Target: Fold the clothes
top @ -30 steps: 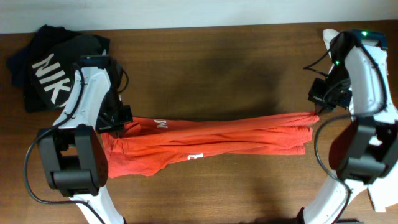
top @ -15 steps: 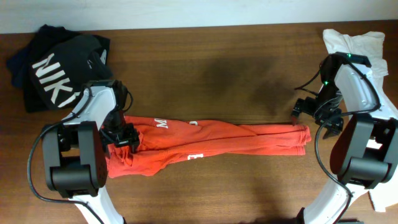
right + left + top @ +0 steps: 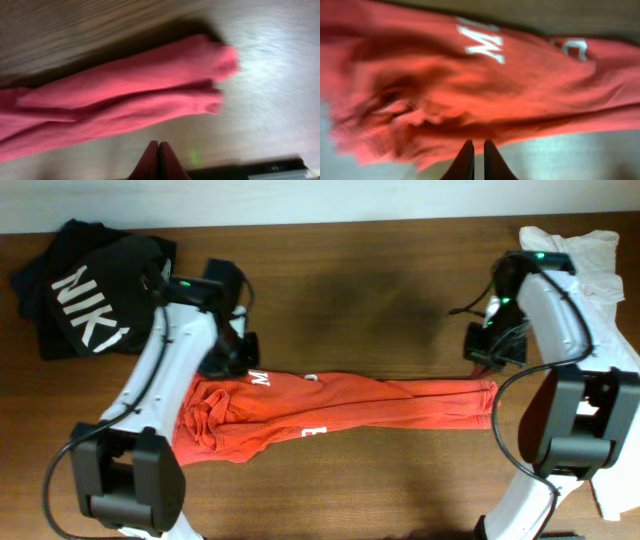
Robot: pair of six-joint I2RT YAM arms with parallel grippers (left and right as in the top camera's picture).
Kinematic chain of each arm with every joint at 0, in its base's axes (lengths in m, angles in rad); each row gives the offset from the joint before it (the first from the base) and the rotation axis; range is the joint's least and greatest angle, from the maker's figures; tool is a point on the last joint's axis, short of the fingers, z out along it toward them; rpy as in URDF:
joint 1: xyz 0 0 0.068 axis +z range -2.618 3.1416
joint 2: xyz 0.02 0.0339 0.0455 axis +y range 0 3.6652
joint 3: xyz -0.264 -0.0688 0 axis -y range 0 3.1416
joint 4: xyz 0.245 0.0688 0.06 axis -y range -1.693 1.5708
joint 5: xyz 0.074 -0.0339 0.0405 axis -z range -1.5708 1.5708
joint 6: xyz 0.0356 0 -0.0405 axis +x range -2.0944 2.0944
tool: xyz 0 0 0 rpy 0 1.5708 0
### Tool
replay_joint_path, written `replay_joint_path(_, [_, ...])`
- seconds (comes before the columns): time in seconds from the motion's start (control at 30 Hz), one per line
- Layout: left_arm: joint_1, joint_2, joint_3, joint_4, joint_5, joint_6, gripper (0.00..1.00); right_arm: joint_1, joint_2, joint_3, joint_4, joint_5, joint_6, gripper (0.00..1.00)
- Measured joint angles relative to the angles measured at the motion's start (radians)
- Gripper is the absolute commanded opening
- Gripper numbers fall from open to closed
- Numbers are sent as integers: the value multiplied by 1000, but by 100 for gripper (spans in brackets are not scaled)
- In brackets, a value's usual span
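With left pincer and right pincer both closed on nothing, I judge the bunched T-shirt at the middle of the bench needs spreading before any fold.

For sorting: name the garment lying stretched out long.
The orange-red lettered T-shirt, mid-table; the black shirt with white letters and the white cloth sit bunched at corners.

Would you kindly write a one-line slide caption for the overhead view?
Orange-red T-shirt lies bunched in a long strip on the table; left gripper and right gripper hold nothing.
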Motion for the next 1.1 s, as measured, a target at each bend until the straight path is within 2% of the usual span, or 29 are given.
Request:
replay_joint_path(0.17, [-33, 5, -234, 171, 31, -25, 8, 80, 0, -127, 108, -11, 7, 4])
replay_joint_path(0.27, [30, 7, -384, 299, 36, -31, 9, 80, -1, -223, 211, -11, 8, 4])
replay_joint_path(0.4, [174, 6, -489, 374, 50, -34, 9, 80, -1, -373, 386, -12, 8, 4])
replay_joint_path(0.6, [323, -18, -533, 421, 134, -34, 13, 79, -32, -414, 436, -10, 8, 4])
replay_joint_path(0.67, [370, -23, -536, 425, 119, -34, 13, 77, -32, -414, 436, -10, 8, 4])
replay_joint_path(0.77, [455, -25, -540, 419, 109, -34, 12, 77, -32, -410, 431, -18, 8, 4])
replay_joint_path(0.8, [475, -25, -539, 413, 108, -33, 8, 78, -31, -403, 428, -26, 8, 4])
replay_joint_path(0.93, [600, -23, -502, 344, 0, -33, 7, 77, -17, -341, 384, -18, 8, 4])
replay_joint_path(1.03, [638, -25, -428, 284, -77, -33, 8, 72, -14, -275, 335, 1, 8, 4])
replay_joint_path(1.1, [640, -38, -365, 228, -100, -33, 12, 70, -11, -201, 258, 12, 8, 5])
